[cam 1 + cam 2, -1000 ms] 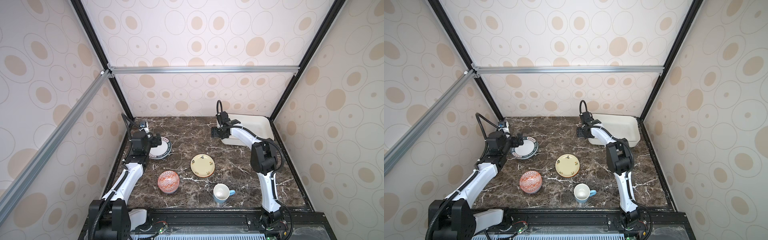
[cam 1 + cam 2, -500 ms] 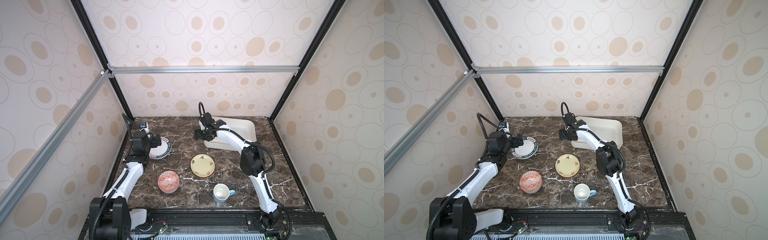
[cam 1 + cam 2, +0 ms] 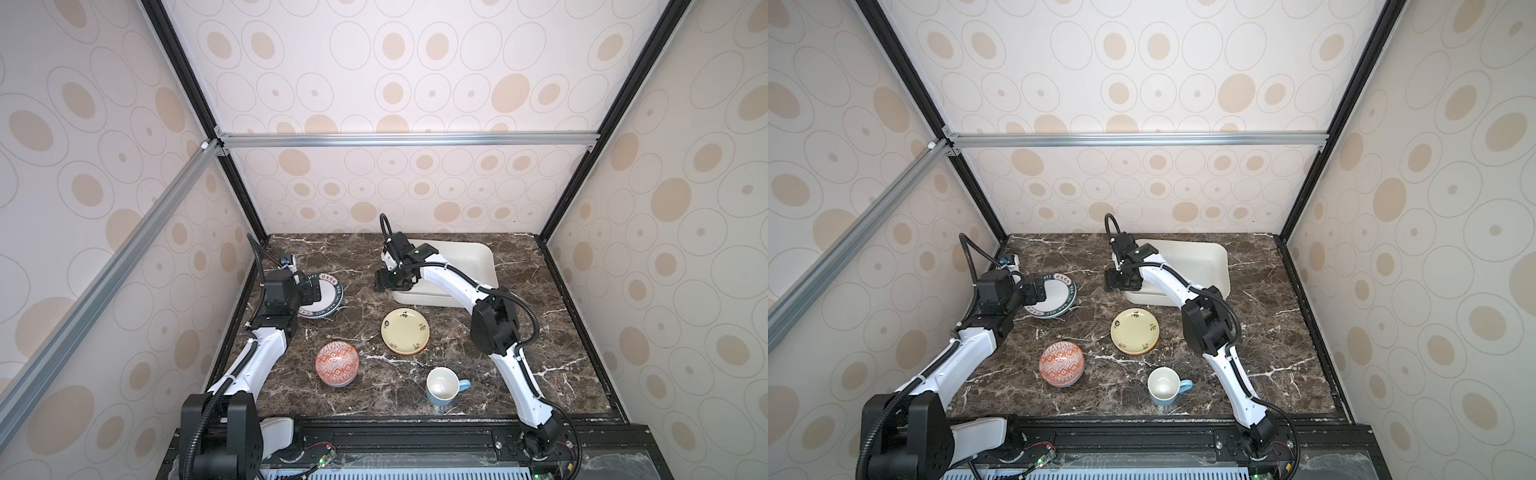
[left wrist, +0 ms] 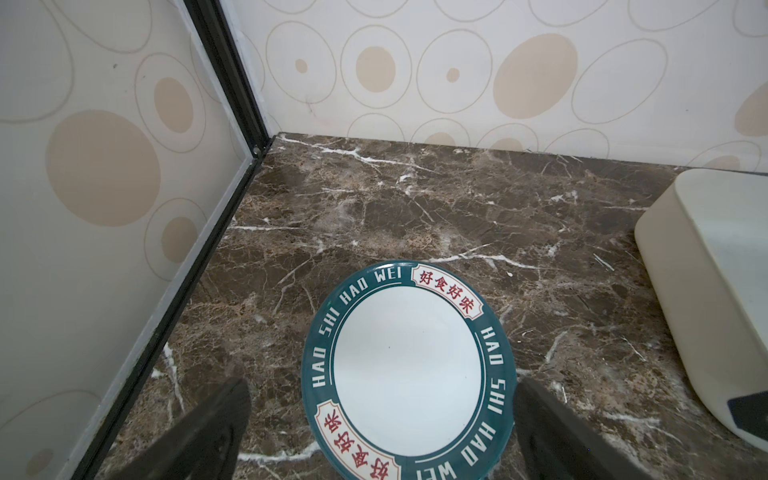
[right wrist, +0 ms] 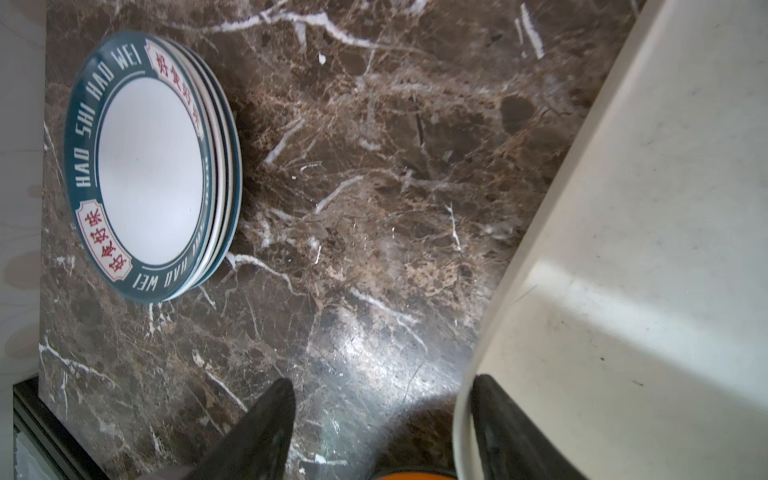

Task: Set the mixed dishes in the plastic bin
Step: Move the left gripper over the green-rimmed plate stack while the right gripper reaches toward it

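The white plate [image 3: 329,292] [image 3: 1059,296] with dark-green lettered rim lies at the back left. My left gripper [image 4: 382,388] [image 3: 311,291] hovers well above its near edge, open, one finger on each side. The cream-yellow plate [image 3: 405,331] [image 3: 1135,331] lies mid-table, with the red-orange bowl [image 3: 336,363] [image 3: 1061,363] and the light-blue mug [image 3: 442,385] [image 3: 1163,384] nearer the front. The plastic bin [image 3: 478,259] [image 3: 1208,257] [image 5: 665,208] stands at the back. At its left front corner my right gripper [image 5: 382,384] [image 3: 392,284] is open. One finger is inside the wall, the other well outside it.
Patterned walls and black frame posts close in the dark marble table [image 3: 540,332] on three sides. The bin's front wall is close behind the cream-yellow plate. My right arm [image 3: 457,278] stretches over the bin's front edge. The bin [image 4: 706,270] also shows beside the white plate [image 4: 405,365].
The right arm has swung left and the bin has slid left with it, from the back right corner toward the middle. Its jaws have narrowed slightly. The left arm has moved down a little.
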You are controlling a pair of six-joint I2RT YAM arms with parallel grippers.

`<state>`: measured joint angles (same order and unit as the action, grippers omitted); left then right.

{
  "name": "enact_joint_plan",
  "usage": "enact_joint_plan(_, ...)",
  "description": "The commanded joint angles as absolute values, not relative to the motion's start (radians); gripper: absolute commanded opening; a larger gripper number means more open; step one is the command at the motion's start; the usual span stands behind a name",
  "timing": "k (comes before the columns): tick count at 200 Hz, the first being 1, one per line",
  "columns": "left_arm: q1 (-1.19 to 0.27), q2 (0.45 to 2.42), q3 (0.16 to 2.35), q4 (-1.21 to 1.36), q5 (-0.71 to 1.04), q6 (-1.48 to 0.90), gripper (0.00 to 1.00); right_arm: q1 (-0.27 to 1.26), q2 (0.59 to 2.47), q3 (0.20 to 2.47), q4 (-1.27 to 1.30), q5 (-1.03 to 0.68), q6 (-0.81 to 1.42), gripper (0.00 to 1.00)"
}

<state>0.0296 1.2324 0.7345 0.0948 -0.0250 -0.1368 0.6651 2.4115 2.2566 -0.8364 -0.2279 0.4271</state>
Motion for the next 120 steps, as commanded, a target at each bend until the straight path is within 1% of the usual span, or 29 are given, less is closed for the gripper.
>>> enact_joint_plan(1, 0.061, 1.273, 0.779, 0.016, -0.017, -0.173, 0.99, 0.679, 2.358, 2.29, -0.883, -0.205, 0.364, 0.71)
enact_joint_plan(10, 0.076, 1.301, 0.798, -0.006, -0.006, -0.193, 0.99, 0.681, 2.351, 2.342, -0.888, -0.208, 0.349, 0.72)
enact_joint_plan(46, 0.159, 1.434, 0.89, -0.062, 0.028, -0.265, 0.99, 0.7, 2.337, 2.422, -0.879, -0.247, 0.306, 0.73)
enact_joint_plan(90, 0.214, 1.618, 1.045, -0.149, 0.061, -0.279, 0.97, 0.721, 2.31, 2.42, -0.864, -0.256, 0.259, 0.74)
enact_joint_plan(120, 0.23, 1.708, 1.104, -0.137, 0.096, -0.298, 0.97, 0.719, 2.295, 2.393, -0.863, -0.241, 0.248, 0.74)
